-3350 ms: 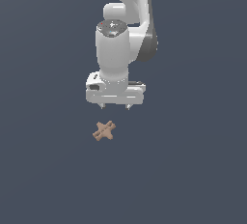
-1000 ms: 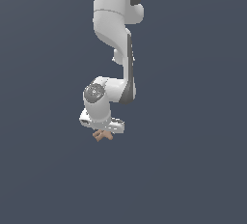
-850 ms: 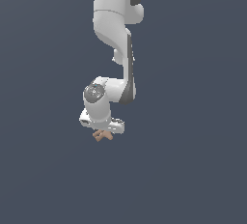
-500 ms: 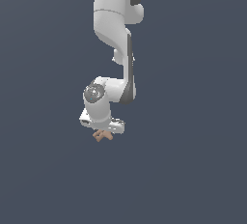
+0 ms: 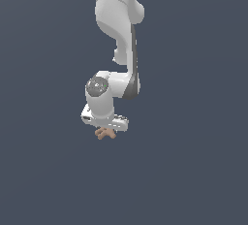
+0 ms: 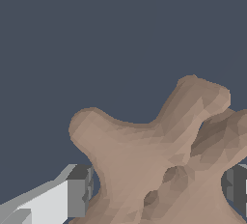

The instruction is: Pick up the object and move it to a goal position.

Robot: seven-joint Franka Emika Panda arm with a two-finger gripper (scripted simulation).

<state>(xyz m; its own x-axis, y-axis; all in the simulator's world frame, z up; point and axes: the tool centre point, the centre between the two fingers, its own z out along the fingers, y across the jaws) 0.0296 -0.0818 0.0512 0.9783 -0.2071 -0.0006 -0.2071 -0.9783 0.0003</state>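
Observation:
The object [image 5: 103, 134] is a small tan-brown cross-shaped piece held just above the dark floor, directly under the white hand. In the exterior view only its lower arms show below the hand. My gripper [image 5: 106, 130] is lowered onto it. In the wrist view the object [image 6: 154, 155] fills the space between my two fingers, with one grey pad [image 6: 79, 189] against one side and the other pad [image 6: 235, 184] against the opposite side. The gripper [image 6: 157, 189] is shut on the object, which has just begun to lift off the floor.
The white arm [image 5: 118, 35] reaches down from the top of the exterior view. A plain dark blue-grey floor [image 5: 193, 161] surrounds the object on all sides. No other objects show.
Since 3.4 s ago the hand has come down from above the object onto it. Over the last second the hand and the object have risen slightly.

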